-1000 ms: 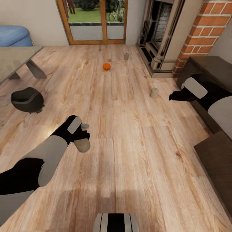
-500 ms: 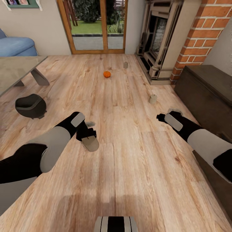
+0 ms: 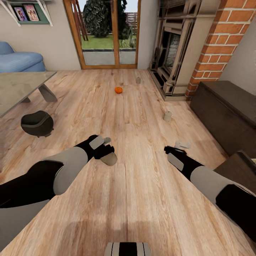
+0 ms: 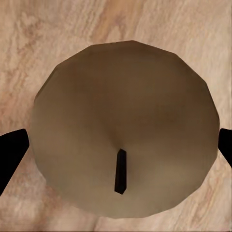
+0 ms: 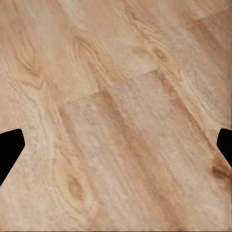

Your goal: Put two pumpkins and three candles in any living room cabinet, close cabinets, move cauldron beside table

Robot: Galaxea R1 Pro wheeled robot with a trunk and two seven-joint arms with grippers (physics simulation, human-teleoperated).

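Left pincer [image 3: 107,153] was clamped on a candle [image 3: 109,159], fingers on opposite sides of its body, candle clear of the floor [image 3: 142,199]. In the left wrist view the candle [image 4: 123,128] sat between the two dark fingertips [image 4: 10,154], wick end toward the camera. Right pincer [image 3: 170,151] was spread wide with nothing in it, only floor planks [image 5: 116,116] between its tips in the right wrist view.

Handling guess: stubby, stiff wax cylinder, light, probably a bit slick. A side grip across the middle of the body looks right; an off-centre pinch near either end could let it tilt or squirt out.

Loose items, by clock from the robot in the head view:
- second candle [image 3: 167,116] standing on the floor at about 1 o'clock
- third candle [image 3: 138,80] farther off near 12, close to the fireplace [image 3: 170,46]
- one pumpkin [image 3: 118,90] near 12, well apart from the candles; round and rigid, likely to roll, so grip across its widest part
- cabinet [image 3: 227,113] at 2 o'clock, a front looked open at the near end
- cauldron [image 3: 37,123] at 10 o'clock, on the floor near the worktop [image 3: 17,89]
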